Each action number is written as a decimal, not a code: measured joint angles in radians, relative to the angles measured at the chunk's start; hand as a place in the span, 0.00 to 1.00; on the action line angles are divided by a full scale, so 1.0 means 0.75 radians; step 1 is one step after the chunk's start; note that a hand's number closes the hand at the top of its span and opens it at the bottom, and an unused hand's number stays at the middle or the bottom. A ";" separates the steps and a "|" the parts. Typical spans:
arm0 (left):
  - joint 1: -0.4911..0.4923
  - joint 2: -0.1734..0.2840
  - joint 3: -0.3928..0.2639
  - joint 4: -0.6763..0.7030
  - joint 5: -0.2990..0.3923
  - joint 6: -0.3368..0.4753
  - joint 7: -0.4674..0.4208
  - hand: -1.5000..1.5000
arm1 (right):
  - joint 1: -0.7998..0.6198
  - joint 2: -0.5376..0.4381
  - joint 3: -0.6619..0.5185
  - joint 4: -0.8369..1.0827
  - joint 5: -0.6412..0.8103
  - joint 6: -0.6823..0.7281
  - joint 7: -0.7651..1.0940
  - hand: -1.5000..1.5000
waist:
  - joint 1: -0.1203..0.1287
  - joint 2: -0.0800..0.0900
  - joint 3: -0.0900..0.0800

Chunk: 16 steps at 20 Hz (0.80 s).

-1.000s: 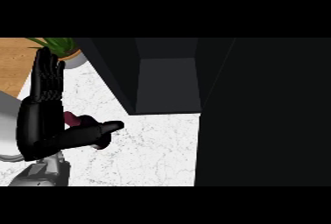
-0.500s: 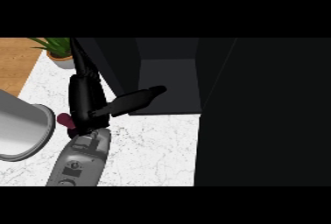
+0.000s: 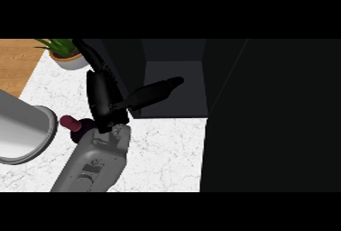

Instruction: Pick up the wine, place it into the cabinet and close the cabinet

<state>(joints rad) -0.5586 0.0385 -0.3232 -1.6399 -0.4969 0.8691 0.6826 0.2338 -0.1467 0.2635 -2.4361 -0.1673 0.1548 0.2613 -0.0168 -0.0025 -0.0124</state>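
The open left robot hand (image 3: 110,97) holds nothing, wine (image 3: 71,122) beside it, potted plant (image 3: 64,54) behind.

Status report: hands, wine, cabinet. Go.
One hand in view, which side unclear, fingers straight, thumb out toward the open cabinet. Wine on the counter beside the wrist, not held. Hand partly blocking the cabinet's mouth.
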 measured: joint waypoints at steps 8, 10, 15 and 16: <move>-0.068 0.010 -0.047 0.018 -0.121 0.069 0.202 0.00 | -0.030 -0.006 0.015 -0.036 0.011 -0.037 0.073 0.00 | -0.003 -0.003 -0.003; -0.083 0.005 -0.068 0.013 -0.169 0.080 0.244 0.00 | -0.019 -0.013 0.017 -0.044 0.013 -0.036 0.077 0.00 | -0.004 -0.005 -0.001; -0.168 -0.026 -0.143 0.000 -0.297 0.085 0.367 0.00 | -0.033 -0.007 0.051 -0.063 0.030 -0.074 0.122 0.00 | -0.004 -0.009 0.005; -0.184 -0.033 -0.150 -0.013 -0.320 0.072 0.400 0.00 | -0.052 -0.003 0.047 -0.066 0.033 -0.089 0.142 0.00 | 0.001 -0.008 0.007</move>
<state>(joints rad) -0.6968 0.0140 -0.4360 -1.6498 -0.7371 0.9231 0.9829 0.1952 -0.1491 0.2987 -2.4855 -0.1422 0.0878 0.3678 -0.0163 -0.0089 -0.0071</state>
